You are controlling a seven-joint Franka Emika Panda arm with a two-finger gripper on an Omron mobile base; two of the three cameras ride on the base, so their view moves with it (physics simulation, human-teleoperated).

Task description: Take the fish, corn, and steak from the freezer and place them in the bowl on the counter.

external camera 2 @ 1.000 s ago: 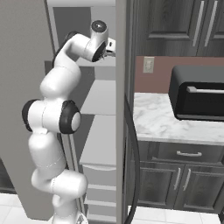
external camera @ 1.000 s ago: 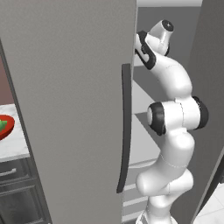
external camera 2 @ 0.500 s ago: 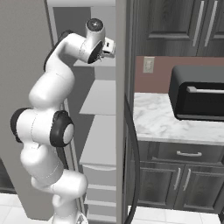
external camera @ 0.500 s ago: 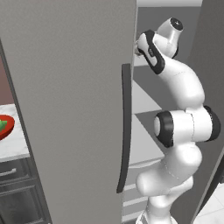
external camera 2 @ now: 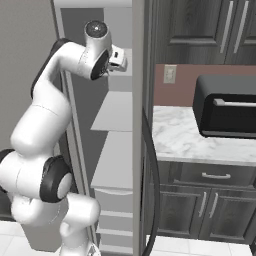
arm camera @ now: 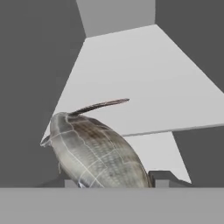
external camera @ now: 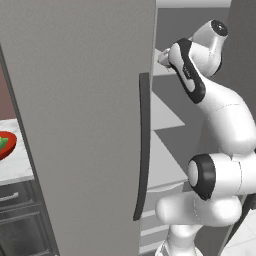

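Observation:
A grey-brown scaled fish [arm camera: 98, 151] with a thin dark fin sits between my fingertips [arm camera: 164, 177], just above a pale shelf of the freezer [arm camera: 144, 74]. The gripper [arm camera: 116, 179] is shut on it. My hand [external camera: 161, 57] reaches in at the upper shelf behind the open freezer door [external camera: 85, 100]; from the right the gripper [external camera 2: 122, 57] is at the same shelf. The red bowl [external camera: 6, 147] stands on the white marble counter [external camera: 17, 167] at far left, with something green in it that I cannot identify. The steak is out of view.
The open door with its long dark handle [external camera: 142, 145] stands between my arm and the bowl. Right of the freezer, a black appliance [external camera 2: 227, 107] rests on a marble counter [external camera 2: 190, 142] over dark cabinets [external camera 2: 210, 200]. Lower freezer shelves [external camera 2: 117, 112] are bare.
My elbow has swung lower and outward while the hand stayed at the upper shelf. The jaws have closed a touch on the fish.

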